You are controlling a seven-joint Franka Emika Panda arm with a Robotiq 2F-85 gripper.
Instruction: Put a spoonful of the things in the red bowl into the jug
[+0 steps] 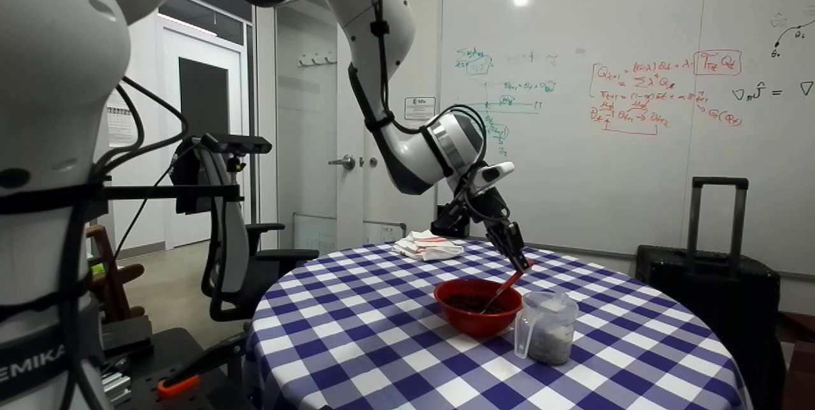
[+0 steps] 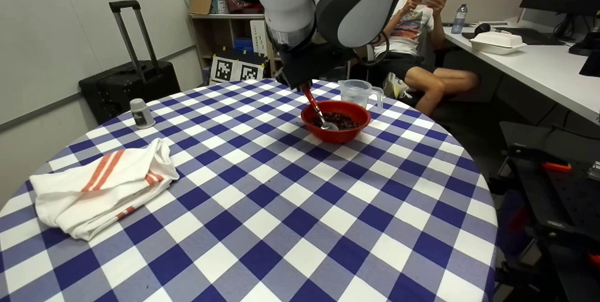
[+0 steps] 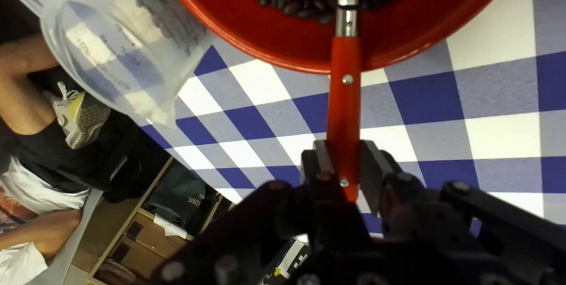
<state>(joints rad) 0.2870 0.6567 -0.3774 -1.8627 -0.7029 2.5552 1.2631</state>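
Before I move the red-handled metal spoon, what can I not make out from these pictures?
Red-handled metal spoon: scoop end cut off by the wrist view's top edge.
Greyish translucent plastic jug: contents blurred by its wall in the wrist view.
Small grey container: dark print too small to read in an exterior view.
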